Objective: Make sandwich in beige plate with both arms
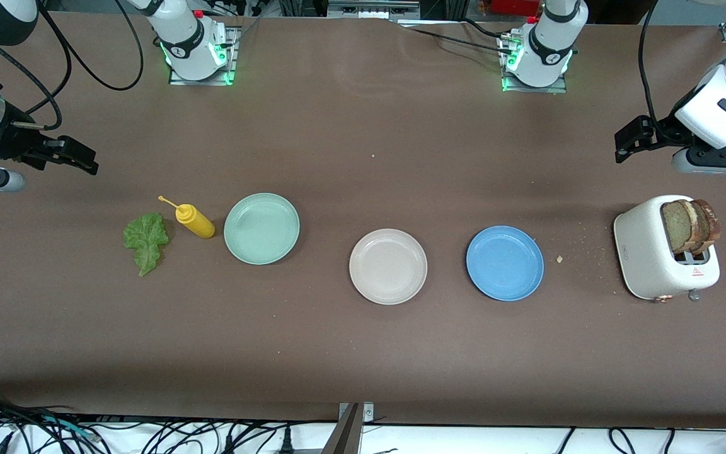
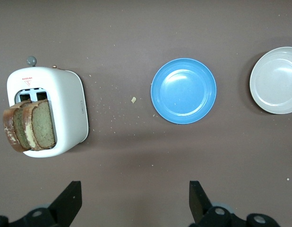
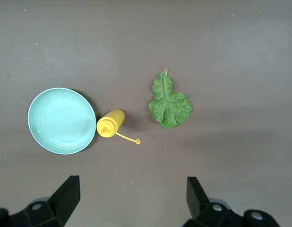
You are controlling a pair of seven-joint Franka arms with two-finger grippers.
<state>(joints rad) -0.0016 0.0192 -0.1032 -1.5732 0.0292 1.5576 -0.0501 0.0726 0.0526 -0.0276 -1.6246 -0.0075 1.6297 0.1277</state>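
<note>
The beige plate (image 1: 388,266) (image 2: 276,80) lies bare in the middle of the table. Brown bread slices (image 1: 691,226) (image 2: 30,125) stand up out of a white toaster (image 1: 662,249) (image 2: 65,113) at the left arm's end. A ruffled green lettuce leaf (image 1: 145,241) (image 3: 168,101) lies flat on the table at the right arm's end. My left gripper (image 1: 629,142) (image 2: 135,198) hangs open over bare table beside the toaster, holding nothing. My right gripper (image 1: 86,161) (image 3: 132,194) hangs open over bare table beside the lettuce, also holding nothing.
A blue plate (image 1: 505,263) (image 2: 184,91) lies between the beige plate and the toaster. A mint-green plate (image 1: 261,228) (image 3: 61,120) and a yellow squeeze bottle (image 1: 194,220) (image 3: 110,124) standing upright are between the beige plate and the lettuce. Crumbs dot the table near the toaster.
</note>
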